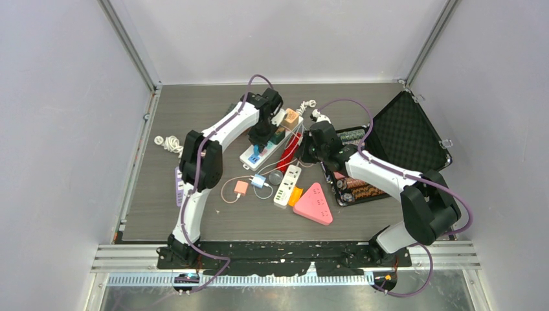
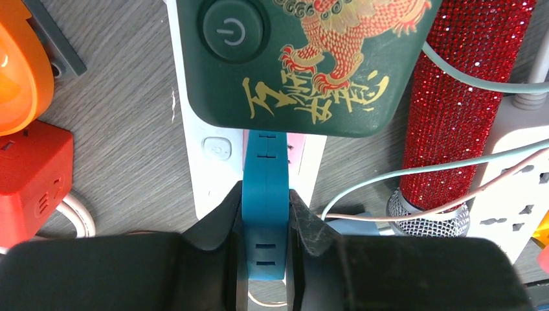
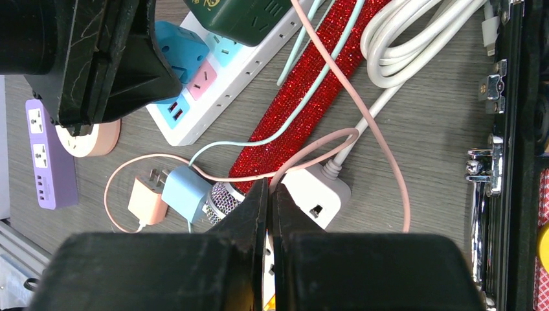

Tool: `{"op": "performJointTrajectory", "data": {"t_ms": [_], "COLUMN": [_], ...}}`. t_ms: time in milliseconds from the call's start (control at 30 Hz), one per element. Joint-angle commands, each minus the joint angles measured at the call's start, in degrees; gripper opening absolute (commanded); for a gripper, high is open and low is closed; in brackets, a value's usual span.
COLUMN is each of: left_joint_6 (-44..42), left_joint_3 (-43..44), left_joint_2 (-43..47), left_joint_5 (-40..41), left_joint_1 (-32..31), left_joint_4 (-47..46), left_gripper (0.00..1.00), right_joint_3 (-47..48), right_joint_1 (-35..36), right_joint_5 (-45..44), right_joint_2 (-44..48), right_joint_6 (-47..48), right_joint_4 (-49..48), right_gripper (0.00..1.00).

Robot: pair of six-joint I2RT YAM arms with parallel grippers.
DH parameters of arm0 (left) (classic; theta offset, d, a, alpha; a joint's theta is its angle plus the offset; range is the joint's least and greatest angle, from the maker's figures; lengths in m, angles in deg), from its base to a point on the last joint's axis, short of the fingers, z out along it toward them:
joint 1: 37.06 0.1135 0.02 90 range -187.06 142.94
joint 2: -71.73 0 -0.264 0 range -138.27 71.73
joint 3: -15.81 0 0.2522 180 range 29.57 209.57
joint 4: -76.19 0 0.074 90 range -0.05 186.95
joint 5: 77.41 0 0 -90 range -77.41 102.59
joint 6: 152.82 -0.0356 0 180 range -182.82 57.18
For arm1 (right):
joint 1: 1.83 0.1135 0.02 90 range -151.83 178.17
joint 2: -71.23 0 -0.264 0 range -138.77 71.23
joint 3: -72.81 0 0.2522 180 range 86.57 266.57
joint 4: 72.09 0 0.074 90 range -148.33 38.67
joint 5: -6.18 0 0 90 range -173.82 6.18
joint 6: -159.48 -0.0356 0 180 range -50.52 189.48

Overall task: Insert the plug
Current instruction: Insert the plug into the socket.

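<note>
Left wrist: one blue plug (image 2: pixel 265 194) tight between left jaws; right jaws together.

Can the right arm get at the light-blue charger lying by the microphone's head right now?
Probably yes. The right gripper hangs shut just beside the light-blue charger, and nothing lies on top of the charger. A pink cable and the microphone's head lie between them. The jaws would have to open first.

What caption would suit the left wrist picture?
Left gripper holds a teal plug at the white power strip.
</note>
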Motion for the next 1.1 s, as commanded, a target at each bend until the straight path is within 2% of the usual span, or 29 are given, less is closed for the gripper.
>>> {"op": "performJointTrajectory", "data": {"t_ms": [0,67,200,400,500,833,1000,1067], "left_joint_6": [-0.58,-0.28,0.04,-0.08,0.07,1.24,3.14,3.29], "left_joint_3": [-2.41,-2.27,-2.13,-3.19,-4.17,-4.99,-5.04,-4.96], "left_joint_2": [0.38,1.74,3.21,4.95,6.70,8.77,8.49,7.91], "left_joint_5": [1.64,0.83,-0.26,-1.29,-5.11,-11.63,-11.55,-11.45], "left_joint_1": [1.58,1.58,1.90,2.28,2.48,4.44,5.22,5.35], "left_joint_4": [-1.80,-3.18,-4.96,-5.75,-7.13,-6.45,-5.82,-5.39], "left_gripper": [0.25,0.33,0.41,0.45,0.48,0.48,0.36,0.35], "right_joint_3": [2.18,2.27,2.29,1.99,1.87,1.53,1.43,1.42], "right_joint_1": [-0.45,-0.42,-0.40,-0.40,-0.40,-0.45,-0.41,-0.37], "right_joint_5": [-1.47,-1.45,-1.41,-1.59,-1.76,-1.87,-1.87,-1.94], "right_joint_2": [1.35,1.32,1.38,1.66,1.82,2.01,2.04,2.07], "right_joint_6": [-0.51,-0.62,-0.74,-0.84,-1.06,-1.21,-1.18,-1.15], "right_joint_4": [-0.24,-0.24,-0.28,-0.24,-0.24,-0.15,-0.15,-0.15], "right_gripper": [0.05,0.05,0.05,0.05,0.05,0.05,0.05,0.05]}}
